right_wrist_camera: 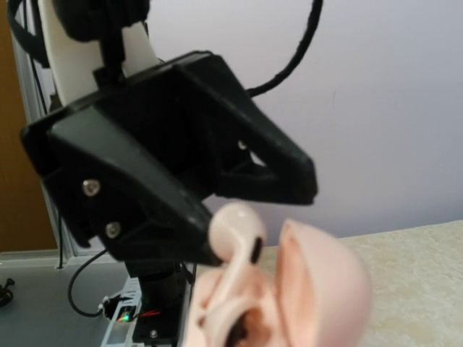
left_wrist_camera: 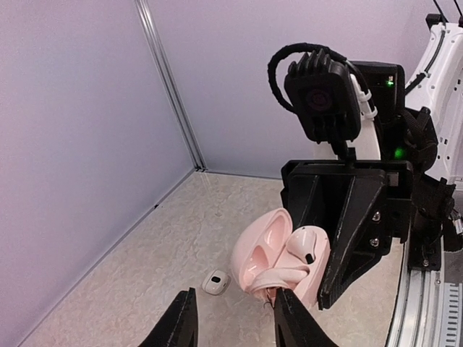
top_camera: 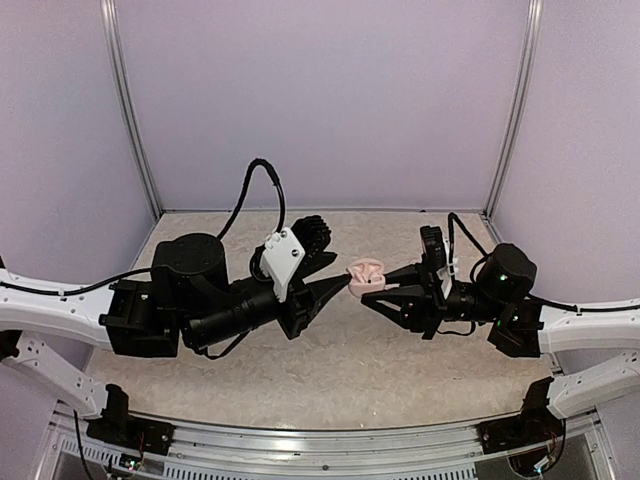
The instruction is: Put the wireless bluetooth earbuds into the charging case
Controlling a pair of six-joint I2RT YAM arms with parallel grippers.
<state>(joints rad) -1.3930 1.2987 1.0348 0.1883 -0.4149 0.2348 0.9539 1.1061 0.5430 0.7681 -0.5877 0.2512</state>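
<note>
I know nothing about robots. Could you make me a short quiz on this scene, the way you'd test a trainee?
1. True or false: the lid of the charging case is shut.
2. Which side's gripper is holding the case? A) left B) right C) neither
3. In the left wrist view, how many earbuds can you see sitting in the case?

Key:
1. False. The lid is swung open.
2. B. The right gripper is clamped on the case and holds it in the air. The left gripper is open and holds nothing.
3. One earbud.
</note>
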